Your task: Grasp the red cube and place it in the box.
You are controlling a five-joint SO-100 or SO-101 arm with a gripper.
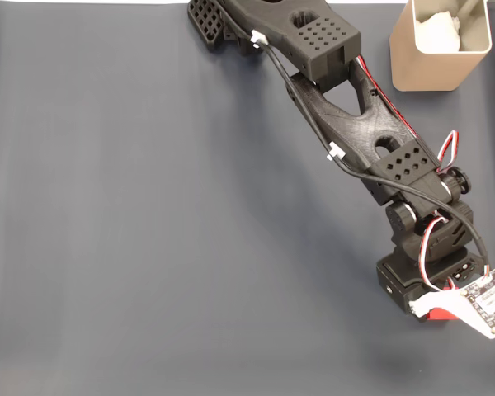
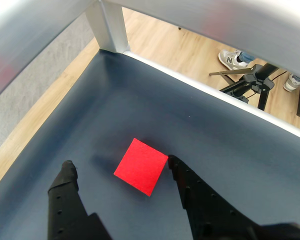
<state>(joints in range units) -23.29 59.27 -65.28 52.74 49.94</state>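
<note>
In the wrist view the red cube (image 2: 141, 166) lies flat on the dark mat, turned corner-on. My gripper (image 2: 120, 169) is open and hovers over it. The left fingertip (image 2: 66, 174) stands well clear of the cube, and the right fingertip (image 2: 176, 164) is right beside the cube's right corner. In the fixed view the beige box (image 1: 412, 62) stands upright at the top right of the mat, with a white wad of paper (image 1: 439, 31) inside. My black arm (image 1: 355, 124) stretches from the top edge, left of the box, toward the lower right.
The arm's gripper (image 1: 429, 280) with a small circuit board (image 1: 488, 302) sits at the lower right of the mat. In the wrist view a white frame post (image 2: 110, 27) and the table's far edge (image 2: 215, 95) border the mat; beyond are wooden floor, a tripod (image 2: 252, 82) and a person's shoes (image 2: 233, 59).
</note>
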